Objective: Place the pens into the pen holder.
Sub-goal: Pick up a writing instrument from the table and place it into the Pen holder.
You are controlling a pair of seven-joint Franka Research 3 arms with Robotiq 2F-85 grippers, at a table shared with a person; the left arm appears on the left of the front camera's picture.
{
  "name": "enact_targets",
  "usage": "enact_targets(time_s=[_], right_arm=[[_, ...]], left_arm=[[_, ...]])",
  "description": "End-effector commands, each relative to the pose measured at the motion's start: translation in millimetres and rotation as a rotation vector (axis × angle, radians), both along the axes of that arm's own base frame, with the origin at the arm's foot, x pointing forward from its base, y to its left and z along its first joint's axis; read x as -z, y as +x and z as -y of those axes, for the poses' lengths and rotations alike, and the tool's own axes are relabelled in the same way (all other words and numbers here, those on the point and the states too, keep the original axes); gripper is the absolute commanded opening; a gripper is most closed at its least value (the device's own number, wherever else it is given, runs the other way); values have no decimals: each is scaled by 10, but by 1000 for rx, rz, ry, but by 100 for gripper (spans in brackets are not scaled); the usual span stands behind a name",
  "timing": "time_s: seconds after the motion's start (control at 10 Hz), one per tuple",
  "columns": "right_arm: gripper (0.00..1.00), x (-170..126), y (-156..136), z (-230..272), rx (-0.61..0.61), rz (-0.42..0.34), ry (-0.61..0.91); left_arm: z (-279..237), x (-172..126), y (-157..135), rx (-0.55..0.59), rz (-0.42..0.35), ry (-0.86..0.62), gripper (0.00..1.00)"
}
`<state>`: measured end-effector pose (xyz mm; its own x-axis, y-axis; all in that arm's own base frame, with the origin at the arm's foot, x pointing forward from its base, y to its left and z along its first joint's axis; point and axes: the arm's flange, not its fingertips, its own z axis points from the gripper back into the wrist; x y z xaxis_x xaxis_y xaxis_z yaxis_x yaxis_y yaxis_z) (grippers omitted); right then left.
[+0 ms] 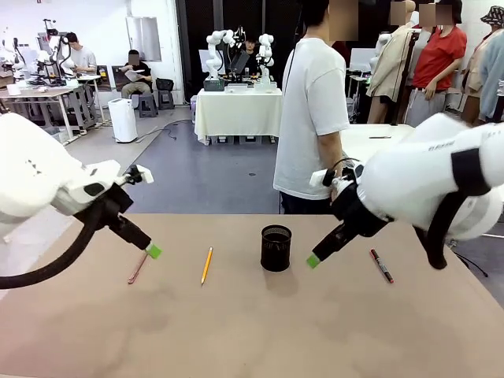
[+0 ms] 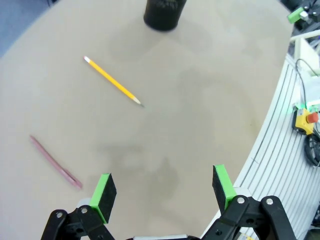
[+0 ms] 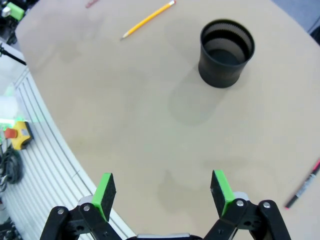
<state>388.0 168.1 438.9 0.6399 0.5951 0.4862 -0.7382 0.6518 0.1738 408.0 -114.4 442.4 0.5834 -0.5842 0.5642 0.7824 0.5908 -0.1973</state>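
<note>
– Front view, from the left: what comes first?

– The left gripper (image 1: 152,250), jaws spread wide with nothing between them. The reddish-pink pen (image 1: 138,268) lies flat on the table (image 1: 252,339) just below its green pad. Its long axis runs roughly from the robot's side towards the person, leaning a little.

– And seen from the left wrist view?

– The pen (image 2: 54,161) sits off to the picture's left of the jaws, not between them. It lies on a slant, its near end just beside the left pad (image 2: 104,192). I'd judge the left arm must shift that way and turn its wrist to close across the pen.

– Next along?

– The yellow pencil (image 1: 206,265) also lies near-to-far, its sharpened tip towards the robot's edge. Then the pen holder (image 1: 276,248) stands upright near mid-table. In the right wrist view it (image 3: 226,52) looks empty.

– So nothing is in yet?

– All three pens look to be on the table.

– And the right side?

– The right gripper (image 1: 313,261) hangs just right of the holder, jaws released and empty. The red-and-black marker (image 1: 382,266) lies beyond it, axis again near-to-far. In the right wrist view it (image 3: 304,185) sits at the right edge, outside the jaws. The right arm is the nearer one for it.
</note>
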Motion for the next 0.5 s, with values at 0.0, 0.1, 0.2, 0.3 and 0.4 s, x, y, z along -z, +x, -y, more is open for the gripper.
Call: enact_targets(time_s=[0.0,0.1,0.2,0.3,0.4], right_arm=[[100,-234,144,192,-67,7,59],[100,-369,202,286,-95,20,83],[100,-493,227,359,-90,60,88],[100,-616,227,414,-101,113,92],[100,-692,234,460,-89,175,94]], left_arm=[[-157,-69,150,62,47,-69,100],[-210,-176,191,71,78,-85,100],[-263,-271,210,61,103,-73,100],[-298,-391,233,52,129,-65,100],[-325,-460,252,40,149,-50,100]])
